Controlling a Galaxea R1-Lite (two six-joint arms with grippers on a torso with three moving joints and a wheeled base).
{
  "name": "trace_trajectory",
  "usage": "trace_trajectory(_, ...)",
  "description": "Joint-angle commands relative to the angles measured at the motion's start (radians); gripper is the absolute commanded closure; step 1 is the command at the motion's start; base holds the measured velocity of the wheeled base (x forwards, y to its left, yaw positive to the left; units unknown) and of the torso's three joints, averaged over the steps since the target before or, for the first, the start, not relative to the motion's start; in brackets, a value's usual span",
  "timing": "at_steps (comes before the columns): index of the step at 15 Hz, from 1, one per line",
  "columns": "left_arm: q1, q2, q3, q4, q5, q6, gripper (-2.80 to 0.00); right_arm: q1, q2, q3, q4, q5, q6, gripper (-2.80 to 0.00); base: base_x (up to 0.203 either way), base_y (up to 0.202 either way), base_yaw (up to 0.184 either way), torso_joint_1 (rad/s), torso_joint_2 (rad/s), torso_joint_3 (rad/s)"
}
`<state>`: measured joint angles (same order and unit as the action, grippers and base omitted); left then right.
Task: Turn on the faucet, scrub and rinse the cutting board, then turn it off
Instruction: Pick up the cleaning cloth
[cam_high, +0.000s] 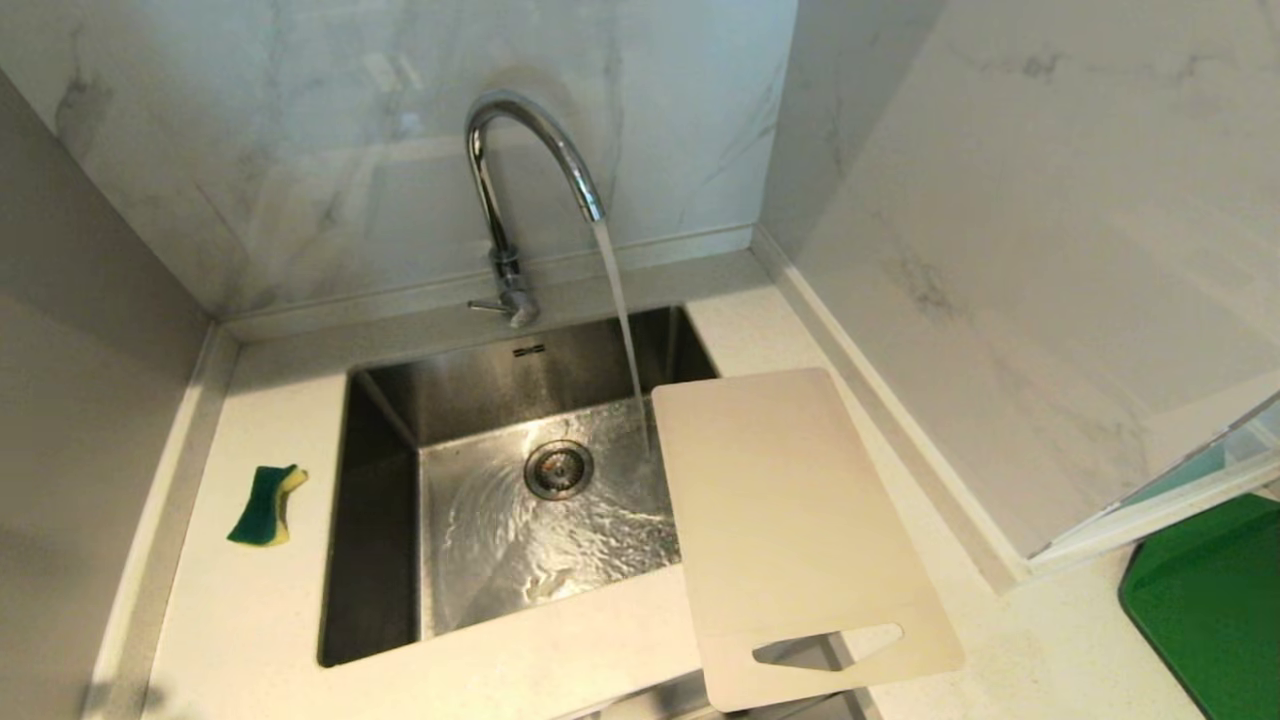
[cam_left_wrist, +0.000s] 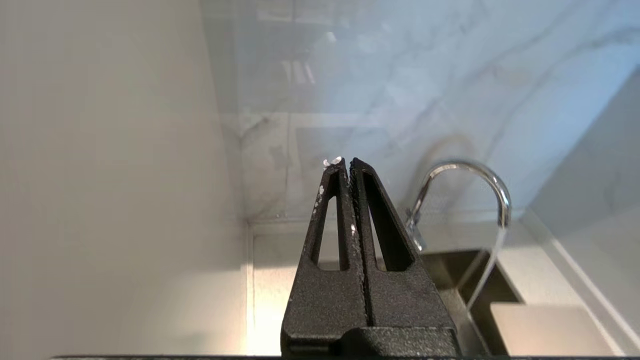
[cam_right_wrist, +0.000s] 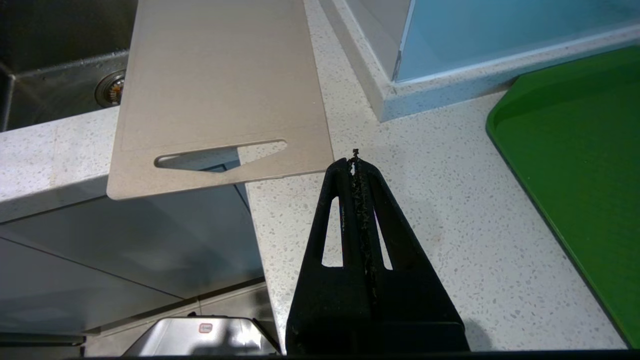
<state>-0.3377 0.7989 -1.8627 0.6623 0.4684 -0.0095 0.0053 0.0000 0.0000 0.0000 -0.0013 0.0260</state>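
Note:
The chrome faucet (cam_high: 515, 200) stands behind the steel sink (cam_high: 385, 520) with water streaming from its spout onto the sink floor. The cream cutting board (cam_high: 790, 530) lies on the counter to the sink's right, one long edge over the basin and its slotted end past the counter's front edge. Neither arm shows in the head view. My left gripper (cam_left_wrist: 346, 162) is shut and empty, raised and pointing at the back wall, with the faucet (cam_left_wrist: 470, 190) to one side. My right gripper (cam_right_wrist: 355, 160) is shut and empty above the counter, close to the cutting board's (cam_right_wrist: 215, 90) slotted end.
A green and yellow sponge (cam_high: 265, 505) lies on the counter left of the sink. A green mat (cam_high: 1215, 600) sits at the far right. Marble walls close in behind and on the right, and a plain wall on the left.

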Motion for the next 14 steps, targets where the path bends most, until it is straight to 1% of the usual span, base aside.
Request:
trace_trajectory(1, 0.000, -0.084, 0.048, 0.002, 0.008, 0.005, 0.00, 0.001, 0.000, 0.000, 0.000, 0.000, 0.000, 0.00, 0.000, 0.000, 0.000, 0.000, 0.00, 0.000)
trace_trajectory(9, 0.000, -0.082, 0.051, -0.011, -0.003, -0.001, 0.00, 0.001, 0.000, 0.000, 0.000, 0.000, 0.000, 0.00, 0.000, 0.000, 0.000, 0.000, 0.00, 0.000)
trace_trajectory(11, 0.001, -0.068, 0.051, -0.035, -0.067, -0.007, 0.00, 0.001, 0.000, 0.000, 0.000, 0.000, 0.000, 0.00, 0.000, 0.000, 0.000, 0.000, 0.00, 0.000)
trace_trajectory(12, 0.002, -0.051, 0.050, -0.050, -0.083, -0.009, 0.00, 0.001, 0.000, 0.000, 0.000, 0.000, 0.000, 0.00, 0.000, 0.000, 0.000, 0.000, 0.00, 0.000)
trace_trajectory(14, 0.004, 0.009, 0.043, -0.108, -0.089, -0.011, 0.00, 0.001, 0.000, 0.000, 0.000, 0.000, 0.000, 0.00, 0.000, 0.000, 0.000, 0.000, 0.00, 0.000)
